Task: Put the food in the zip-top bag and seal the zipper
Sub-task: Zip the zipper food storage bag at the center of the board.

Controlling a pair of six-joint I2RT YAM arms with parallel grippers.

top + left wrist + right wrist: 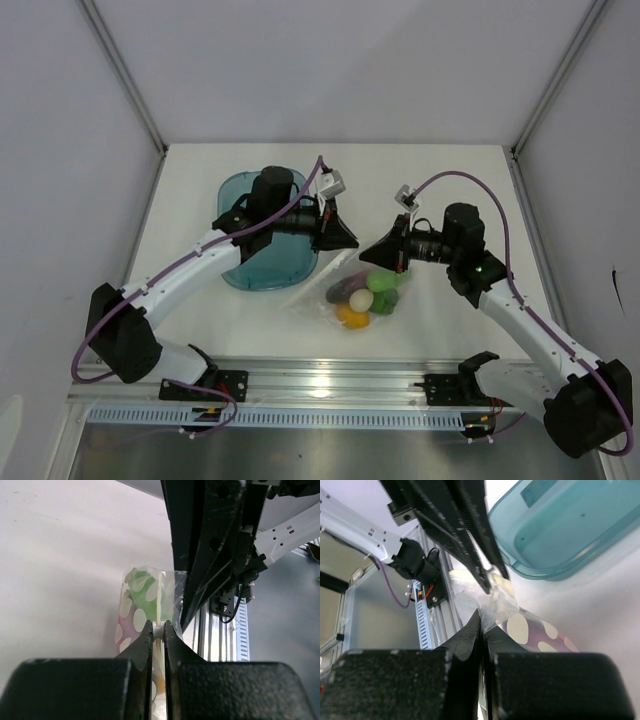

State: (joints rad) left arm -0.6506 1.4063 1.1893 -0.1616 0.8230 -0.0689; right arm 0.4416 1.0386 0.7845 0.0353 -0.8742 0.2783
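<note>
The zip-top bag (pixel 345 300) hangs from my grippers over the white table with the food inside: a light green pod (pixel 382 279), a white ball (pixel 361 299), a yellow-orange piece (pixel 352 317) and a purple piece (pixel 339 292). My left gripper (pixel 352 240) and right gripper (pixel 366 253) meet tip to tip at the bag's upper edge. In the left wrist view the left gripper (pixel 159 626) is shut on the zipper (pixel 161 592), a pale strip above the dotted bag (pixel 135 612). The right gripper (pixel 483 620) is shut on the bag's clear top edge (pixel 502 602).
A teal translucent tub (pixel 262 255) sits left of the bag, under the left arm, and shows at the upper right (pixel 560 525) of the right wrist view. An aluminium rail (pixel 330 385) runs along the near table edge. Grey walls enclose the table on three sides.
</note>
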